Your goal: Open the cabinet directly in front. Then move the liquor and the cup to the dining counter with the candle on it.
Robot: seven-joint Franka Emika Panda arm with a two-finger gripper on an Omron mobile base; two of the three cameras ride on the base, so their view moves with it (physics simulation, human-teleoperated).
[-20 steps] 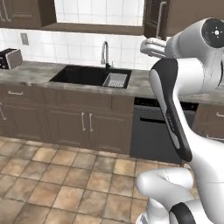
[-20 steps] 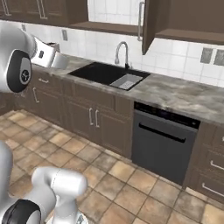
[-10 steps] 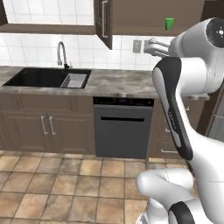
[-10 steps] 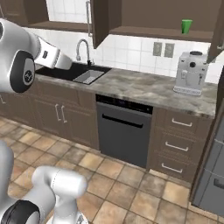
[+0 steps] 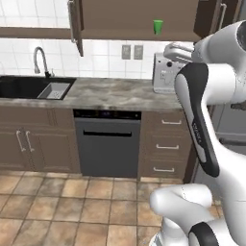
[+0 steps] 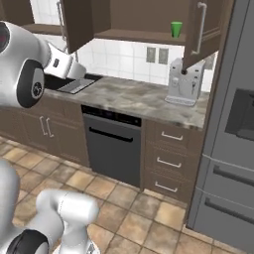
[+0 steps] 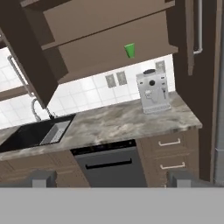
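The small bright green tapered plastic cup (image 7: 129, 50) stood upright on the lower shelf of the dark brown wooden wall cabinet (image 7: 109, 48), whose two doors hung open, one swung out to each side. In the hand view it sat high above and well away from the two dark fingertips (image 7: 40, 178), roughly midway between them in line, with nothing between the tips but open air. The two-finger gripper (image 7: 111, 179) was spread wide, its tips set far apart at the lower left and lower right, and it held and touched nothing.

In the left base view the cup (image 5: 157, 26) appeared on the same shelf, above the grey-brown marbled stone countertop (image 5: 115, 93). In the right base view the cup (image 6: 176, 29) stood just left of the open right-hand door with its long silver bar handle (image 6: 201, 27). Below it on the countertop sat a silver-grey coffee machine (image 6: 184, 83), with a dark grey dishwasher (image 6: 113, 147) under the counter.
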